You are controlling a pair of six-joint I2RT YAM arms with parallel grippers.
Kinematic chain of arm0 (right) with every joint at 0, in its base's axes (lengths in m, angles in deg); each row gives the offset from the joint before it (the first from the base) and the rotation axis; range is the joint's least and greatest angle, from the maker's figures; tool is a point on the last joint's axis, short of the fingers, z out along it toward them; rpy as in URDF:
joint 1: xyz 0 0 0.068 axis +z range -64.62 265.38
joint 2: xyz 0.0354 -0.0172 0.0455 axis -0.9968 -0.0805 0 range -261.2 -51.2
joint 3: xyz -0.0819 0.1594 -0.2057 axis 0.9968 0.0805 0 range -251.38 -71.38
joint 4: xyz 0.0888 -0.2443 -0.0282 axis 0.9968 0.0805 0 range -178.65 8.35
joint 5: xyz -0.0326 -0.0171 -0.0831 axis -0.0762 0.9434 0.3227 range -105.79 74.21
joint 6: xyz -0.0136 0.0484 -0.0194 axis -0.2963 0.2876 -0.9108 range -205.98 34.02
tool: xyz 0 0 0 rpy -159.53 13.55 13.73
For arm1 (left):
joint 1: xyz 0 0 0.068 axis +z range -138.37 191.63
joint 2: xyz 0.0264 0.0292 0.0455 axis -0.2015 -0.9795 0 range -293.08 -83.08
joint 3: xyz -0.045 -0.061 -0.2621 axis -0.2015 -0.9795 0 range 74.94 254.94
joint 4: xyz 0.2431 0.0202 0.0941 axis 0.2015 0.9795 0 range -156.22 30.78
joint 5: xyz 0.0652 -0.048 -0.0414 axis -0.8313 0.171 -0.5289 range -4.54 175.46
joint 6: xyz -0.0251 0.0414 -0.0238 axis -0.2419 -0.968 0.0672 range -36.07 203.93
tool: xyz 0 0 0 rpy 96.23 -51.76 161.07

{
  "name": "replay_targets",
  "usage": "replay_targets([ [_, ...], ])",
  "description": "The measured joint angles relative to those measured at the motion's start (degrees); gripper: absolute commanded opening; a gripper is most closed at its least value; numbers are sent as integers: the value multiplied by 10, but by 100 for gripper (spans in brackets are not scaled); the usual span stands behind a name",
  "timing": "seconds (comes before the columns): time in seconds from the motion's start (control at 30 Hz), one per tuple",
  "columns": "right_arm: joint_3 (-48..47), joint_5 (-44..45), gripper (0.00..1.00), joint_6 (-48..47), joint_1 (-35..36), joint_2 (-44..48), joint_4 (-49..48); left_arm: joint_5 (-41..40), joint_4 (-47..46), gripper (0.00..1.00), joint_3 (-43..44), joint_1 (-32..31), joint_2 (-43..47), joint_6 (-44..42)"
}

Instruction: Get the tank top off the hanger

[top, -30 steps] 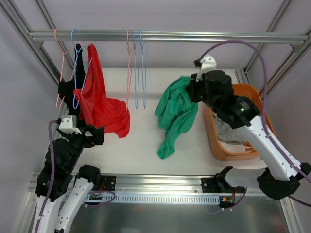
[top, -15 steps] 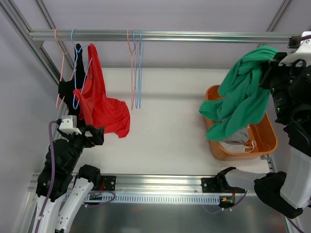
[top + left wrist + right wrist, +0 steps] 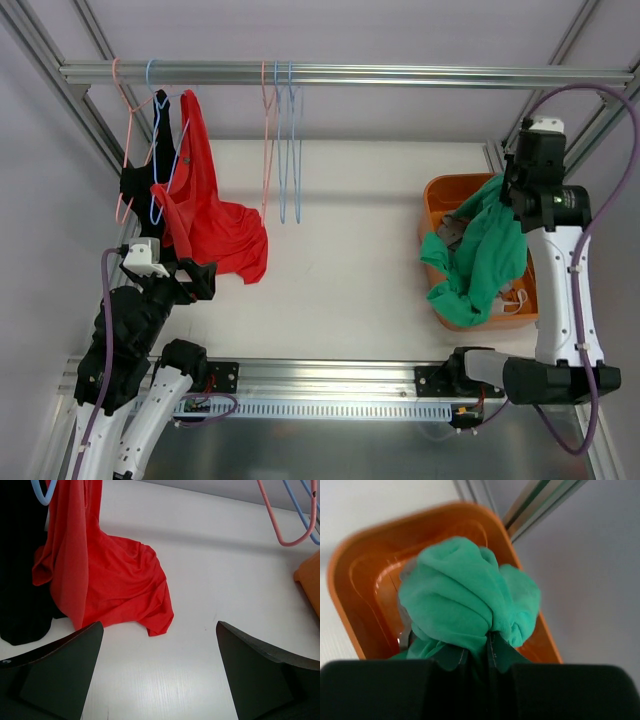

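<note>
The green tank top [image 3: 480, 255] hangs bunched from my right gripper [image 3: 515, 195], off any hanger, and drapes down into the orange basket [image 3: 432, 195] and over its front rim. In the right wrist view the jaws are pinched on a thick fold of the green cloth [image 3: 455, 600], with the gripper [image 3: 477, 652] above the basket [image 3: 350, 580]. My left gripper [image 3: 195, 278] stands wide open and low at the left with nothing in it [image 3: 159, 625], just in front of a red garment [image 3: 115, 580].
The red garment [image 3: 205, 215] and a black one [image 3: 140, 185] hang on hangers from the rail [image 3: 400, 75] at the left. Bare pink and blue hangers [image 3: 280, 150] hang mid-rail. Pale cloth lies in the basket. Frame posts stand at both sides.
My right arm has swung the green tank top from the table's middle to the right, lifted it high, then lowered it into the orange basket. The left arm has not moved.
</note>
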Motion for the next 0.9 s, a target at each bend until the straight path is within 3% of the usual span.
replay_targets([
  [0.47,334,-45,0,139,-28,-32,-104,10,0,99,0,0,-2,0],
  [0.7,354,-33,4,168,-47,0,-126,10,0,99,0,0,-9,0],
  [0.73,351,-33,17,168,-48,10,-127,10,0,99,0,0,-9,1],
  [0.83,335,-47,39,168,-49,24,-129,13,8,99,12,0,-21,7],
  [0.87,332,-52,51,169,-50,23,-131,17,19,99,27,0,-33,11],
  [0.9,332,-58,87,169,-50,19,-134,24,23,99,47,0,-46,15],
])
